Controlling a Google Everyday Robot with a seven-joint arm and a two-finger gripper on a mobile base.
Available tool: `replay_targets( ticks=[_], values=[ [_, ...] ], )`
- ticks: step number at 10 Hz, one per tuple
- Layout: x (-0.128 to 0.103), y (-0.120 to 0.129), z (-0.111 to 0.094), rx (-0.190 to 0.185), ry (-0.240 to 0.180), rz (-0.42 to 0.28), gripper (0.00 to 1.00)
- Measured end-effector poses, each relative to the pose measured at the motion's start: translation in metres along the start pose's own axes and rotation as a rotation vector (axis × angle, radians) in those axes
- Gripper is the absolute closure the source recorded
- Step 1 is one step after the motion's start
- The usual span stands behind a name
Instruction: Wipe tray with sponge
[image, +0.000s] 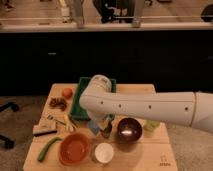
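While arm (145, 107) hid most of tray (79, 97), long axis ran front-to-back; your gripper (103, 129) at near rim by sponge (94, 127), grip unreadable; dark bowl (130, 131) beside.

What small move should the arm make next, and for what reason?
Probably it should move the gripper a little away from the camera, so that the sponge beside it comes over the floor of the tray. The sponge is at the tray's near rim, not yet inside, with the dark bowl to its right. Whether it is firmly held I cannot tell.
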Motion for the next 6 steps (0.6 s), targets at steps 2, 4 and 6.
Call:
replay_targets(
  ticks=[2,4,6],
  values=[
    [0.0005,0.0004,0.0001,-0.001,0.0,0.002,1.0],
    [0.0011,0.0012,0.0,-0.003,0.001,0.003,1.0],
    [0.0001,0.0006,0.0002,-0.003,0.001,0.0,1.0]
  ],
)
